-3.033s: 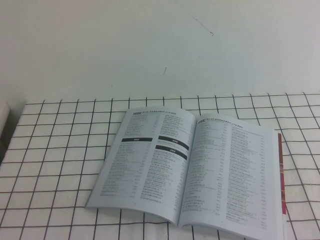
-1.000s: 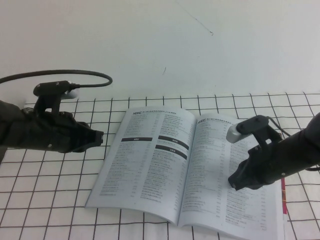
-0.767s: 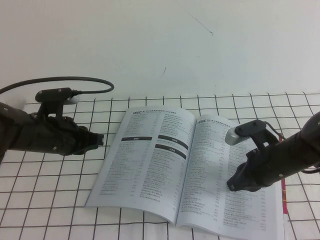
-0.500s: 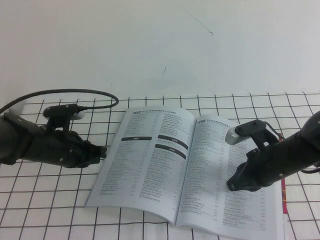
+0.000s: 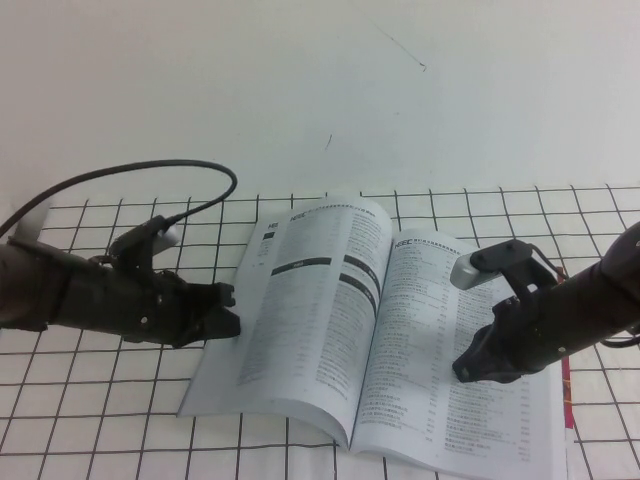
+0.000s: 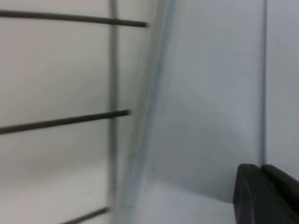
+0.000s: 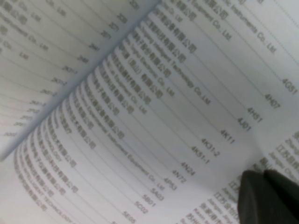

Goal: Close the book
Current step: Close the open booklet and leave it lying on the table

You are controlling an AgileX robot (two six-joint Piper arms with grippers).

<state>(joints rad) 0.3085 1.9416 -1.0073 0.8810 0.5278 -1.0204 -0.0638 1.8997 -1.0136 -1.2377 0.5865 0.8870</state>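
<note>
1. count: one book point(image 5: 400, 340), two grippers, one black cable point(image 5: 180, 170), one gridded white surface point(image 5: 90, 420).
2. the book lies open on the surface, printed columns facing up. its right page point(image 5: 480, 400) lies flat. its left page point(image 5: 300, 310) is raised off the surface along its outer edge and tilts toward the spine.
3. a thin red strip of cover point(image 5: 562, 350) shows along the book's outer right edge.
4. the left gripper point(image 5: 228, 315) is at the book's left edge, its tip touching the raised page about halfway along that edge. the cable loops above its arm, reaching close to the book's upper left corner.
5. the right gripper point(image 5: 470, 368) is over the book's right page, tip down on the print, between the spine and the red strip.
6. high view only: both arms at once, the whole book, and the lift of the left page. the jaws are too dark there to read.
7. left wrist view only: the page edge seen close, with pale paper on one side and the surface's grid lines on the other. the jaws show as one dark block with a seam, closed, holding nothing.
8. right wrist view only: the print itself, rows of company names and codes, curving toward the spine gutter. the jaws are together here too, closed and resting on the page.
</note>
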